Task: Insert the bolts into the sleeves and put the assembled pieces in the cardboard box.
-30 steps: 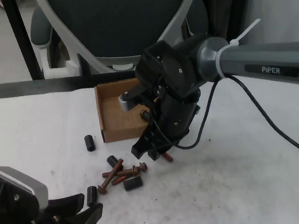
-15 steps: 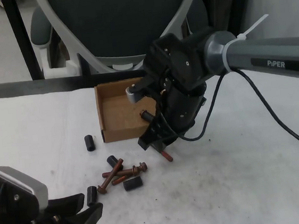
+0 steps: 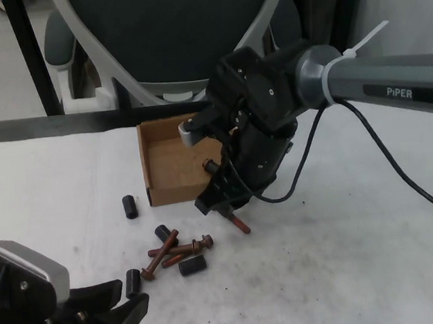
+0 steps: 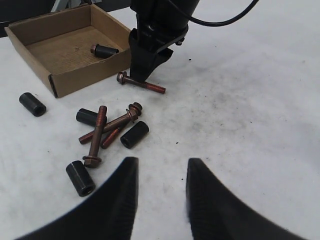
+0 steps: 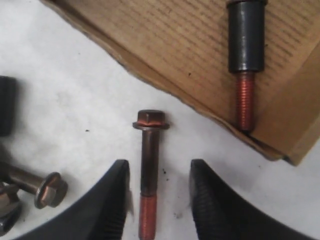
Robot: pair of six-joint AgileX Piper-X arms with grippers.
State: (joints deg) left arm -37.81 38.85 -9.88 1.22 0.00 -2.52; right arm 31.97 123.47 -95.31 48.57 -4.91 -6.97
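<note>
A cardboard box (image 3: 159, 168) stands at the back of the bench, with one assembled bolt and sleeve (image 5: 245, 50) lying in it. Just in front of the box lies a lone rusty bolt (image 5: 148, 165). My right gripper (image 5: 160, 200) hangs open over it, a finger on each side of its threaded end, not touching. In the high view the right gripper (image 3: 220, 206) is low at the box's near right corner. Loose bolts (image 4: 97, 135) and black sleeves (image 4: 134, 134) lie scattered closer in. My left gripper (image 4: 160, 200) stands open and empty near the bench's front left.
A single sleeve (image 3: 131, 207) lies apart, left of the box, and another sleeve (image 3: 133, 280) sits close to the left gripper (image 3: 127, 301). The right arm's cable (image 3: 387, 167) trails over the bench's right half. A chair stands behind the bench.
The right gripper shifted a little toward the box, uncovering more of the lone bolt. The left arm and the loose parts kept still.
</note>
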